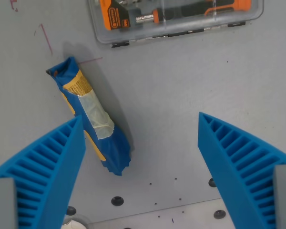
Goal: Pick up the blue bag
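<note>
Wrist view, looking straight down on a grey table (181, 95). The gripper (140, 125) has its two blue ribbed fingers spread wide apart, nothing between them but bare table and part of the bag. One finger (52, 171) fills the lower corner on the wrist view's left, the other finger (238, 167) the lower corner on the wrist view's right.

The blue bag (90, 119) lies flat on the table, left of centre in the wrist view. It is long and narrow, rolled or folded tight, running diagonally from the upper left down towards the lower middle. Yellow print shows near its upper end and along one edge. A strip of pale tape (97, 114) wraps around its middle. Its lower end is jagged. The lower part of the bag sits just beside the inner edge of the finger on the wrist view's left; cannot tell if they touch, the finger partly overlaps it in the picture. The other finger is well apart from the bag.

At the top edge, a clear plastic case (176, 19) holds orange and black tools, cut off by the frame, well apart from the bag. Thin red pen marks (46, 39) are on the table near the bag's upper end. Small bolt holes (117, 201) dot the table along the bottom.
</note>
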Motion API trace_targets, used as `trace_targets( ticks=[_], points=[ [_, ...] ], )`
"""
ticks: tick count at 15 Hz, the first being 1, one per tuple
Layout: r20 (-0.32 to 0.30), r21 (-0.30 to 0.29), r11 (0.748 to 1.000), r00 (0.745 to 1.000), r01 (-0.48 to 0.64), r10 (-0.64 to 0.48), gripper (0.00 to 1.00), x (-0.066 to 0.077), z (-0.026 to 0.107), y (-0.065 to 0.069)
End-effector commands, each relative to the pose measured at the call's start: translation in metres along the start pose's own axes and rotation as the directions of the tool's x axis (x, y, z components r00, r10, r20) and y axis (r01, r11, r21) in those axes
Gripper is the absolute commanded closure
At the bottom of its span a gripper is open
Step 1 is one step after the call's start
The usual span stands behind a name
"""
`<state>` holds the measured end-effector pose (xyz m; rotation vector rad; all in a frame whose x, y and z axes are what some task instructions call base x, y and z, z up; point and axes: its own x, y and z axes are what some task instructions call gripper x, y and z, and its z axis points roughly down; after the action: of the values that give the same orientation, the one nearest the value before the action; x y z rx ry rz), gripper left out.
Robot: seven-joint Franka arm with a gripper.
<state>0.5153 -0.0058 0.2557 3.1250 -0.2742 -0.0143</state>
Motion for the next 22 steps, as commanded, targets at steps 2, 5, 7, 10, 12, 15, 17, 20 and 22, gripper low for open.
trace_targets(
  ticks=[2,5,7,10,12,15,17,20,22],
  points=[
    [-0.003,0.001,1.000,1.000,0.000,0.000,0.00,0.000,-0.001,0.000],
    [-0.003,0.001,1.000,1.000,0.002,-0.002,0.00,0.000,-0.001,0.000],
    [-0.003,0.001,1.000,1.000,0.005,-0.005,0.00,0.000,0.000,-0.001],
    [-0.004,0.001,1.000,1.000,0.017,-0.017,0.00,0.000,0.002,-0.002],
    [-0.005,0.002,1.000,1.000,0.028,-0.028,0.00,0.000,0.004,-0.003],
    [-0.006,0.003,0.999,0.999,0.052,-0.052,0.00,-0.001,0.008,-0.005],
    [-0.007,0.004,0.997,0.997,0.071,-0.071,0.00,-0.001,0.012,-0.007],
    [-0.009,0.005,0.995,0.995,0.104,-0.104,0.00,-0.002,0.017,-0.010],
    [-0.011,0.006,0.992,0.992,0.127,-0.127,0.00,-0.003,0.022,-0.012]
  ],
)
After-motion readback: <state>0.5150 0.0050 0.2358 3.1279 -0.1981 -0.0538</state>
